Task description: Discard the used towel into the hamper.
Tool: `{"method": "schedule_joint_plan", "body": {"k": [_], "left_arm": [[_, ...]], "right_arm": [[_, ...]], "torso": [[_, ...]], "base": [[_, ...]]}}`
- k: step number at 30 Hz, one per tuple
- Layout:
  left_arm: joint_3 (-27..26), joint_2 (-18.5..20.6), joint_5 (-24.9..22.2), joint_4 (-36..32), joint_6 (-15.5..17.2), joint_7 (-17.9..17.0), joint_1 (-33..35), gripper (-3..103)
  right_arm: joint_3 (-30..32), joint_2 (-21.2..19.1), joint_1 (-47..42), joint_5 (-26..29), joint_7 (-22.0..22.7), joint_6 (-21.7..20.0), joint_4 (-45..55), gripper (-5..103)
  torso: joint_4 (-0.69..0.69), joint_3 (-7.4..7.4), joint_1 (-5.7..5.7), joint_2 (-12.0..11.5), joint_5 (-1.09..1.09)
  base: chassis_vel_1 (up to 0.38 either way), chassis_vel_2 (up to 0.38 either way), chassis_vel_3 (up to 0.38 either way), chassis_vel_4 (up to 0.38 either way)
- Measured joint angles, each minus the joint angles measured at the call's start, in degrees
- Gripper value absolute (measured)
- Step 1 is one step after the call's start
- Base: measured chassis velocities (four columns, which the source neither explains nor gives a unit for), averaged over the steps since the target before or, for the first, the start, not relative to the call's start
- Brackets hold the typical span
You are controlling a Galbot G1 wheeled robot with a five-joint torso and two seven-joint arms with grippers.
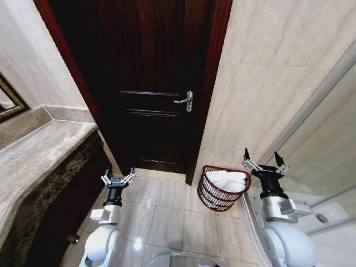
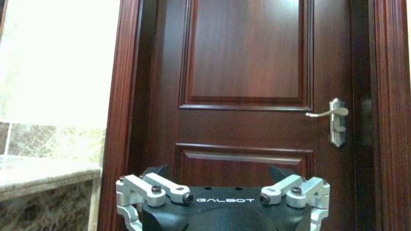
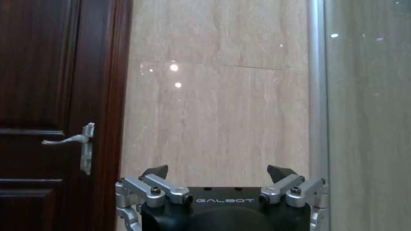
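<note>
The hamper (image 1: 213, 199), a small round reddish-brown slatted basket, stands on the floor against the beige wall, just right of the door. A white towel (image 1: 227, 179) lies folded inside it, filling the top. My right gripper (image 1: 262, 158) is open and empty, raised just to the right of the hamper's rim. In the right wrist view the same gripper (image 3: 218, 172) faces the wall with its fingers spread. My left gripper (image 1: 118, 177) is open and empty too, held up left of the hamper in front of the door. In the left wrist view that gripper (image 2: 220, 171) faces the door.
A dark wooden door (image 1: 158, 83) with a metal lever handle (image 1: 185, 100) is shut straight ahead. A marble counter (image 1: 39, 150) runs along the left. A glass panel (image 1: 325, 139) stands at the right. Light floor tiles (image 1: 167, 217) lie between my arms.
</note>
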Motion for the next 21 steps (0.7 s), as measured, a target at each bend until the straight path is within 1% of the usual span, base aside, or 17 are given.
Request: {"method": "schedule_joint_plan", "body": {"k": [3,5,8,12,14,15,17,20,21], "left_arm": [[0.02,0.33,-0.23,-0.08,0.56,-0.03,-0.44,100],[0.27,0.68,-0.37,0.02,1.51,-0.14,-1.51,100],[0.58,0.81,-0.38,0.27,2.09,-0.18,-2.34,100],[0.76,0.81,-0.35,0.57,2.29,-0.18,-2.85,100],[1.1,0.72,-0.21,1.21,2.42,-0.18,-3.82,100],[1.1,0.72,-0.21,1.21,2.42,-0.18,-3.82,100],[1.06,0.67,-0.06,1.39,2.53,-0.23,-4.18,100],[0.79,0.72,0.34,1.56,2.56,-0.24,-4.21,100],[0.66,0.83,0.27,1.63,2.54,-0.31,-4.22,100]], "right_arm": [[0.43,0.12,-0.34,0.01,0.0,0.0,0.23,100],[1.98,-0.13,-0.83,0.83,-0.07,-0.17,0.77,100],[3.4,-0.7,-1.13,1.63,-0.16,-0.43,0.93,100],[3.93,-0.98,-1.23,1.83,-0.29,-0.45,0.91,100],[4.12,-1.1,-1.23,1.95,-0.48,-0.46,0.74,100],[4.12,-1.1,-1.23,1.95,-0.48,-0.46,0.74,100],[3.2,-1.14,-1.17,1.76,-0.51,-0.55,0.74,100],[2.9,-1.17,-1.13,1.61,-0.51,-0.59,0.74,100],[2.79,-1.26,-1.07,1.58,-0.51,-0.7,0.76,100]], "torso": [[0.0,0.24,0.22,0.48,0.0],[0.0,0.54,0.47,1.01,-0.01],[0.0,0.84,0.71,1.57,0.0],[0.0,1.08,0.9,2.0,0.0],[0.0,1.58,1.37,2.96,0.0],[0.0,1.58,1.37,2.96,0.0],[0.0,2.19,1.85,4.04,0.0],[0.0,2.54,2.11,4.68,0.0],[0.01,2.86,2.35,5.23,0.0]], "base": [[0.0,0.0,0.0,0.0],[0.0,0.0,0.0,0.0],[0.0,0.0,0.0,0.0],[0.0,0.0,0.0,0.0],[0.0,0.0,0.0,0.0],[0.0,0.0,0.0,0.0],[0.0,0.0,0.0,0.0],[0.0,0.0,0.0,0.0],[0.0,0.0,0.0,0.0]]}}
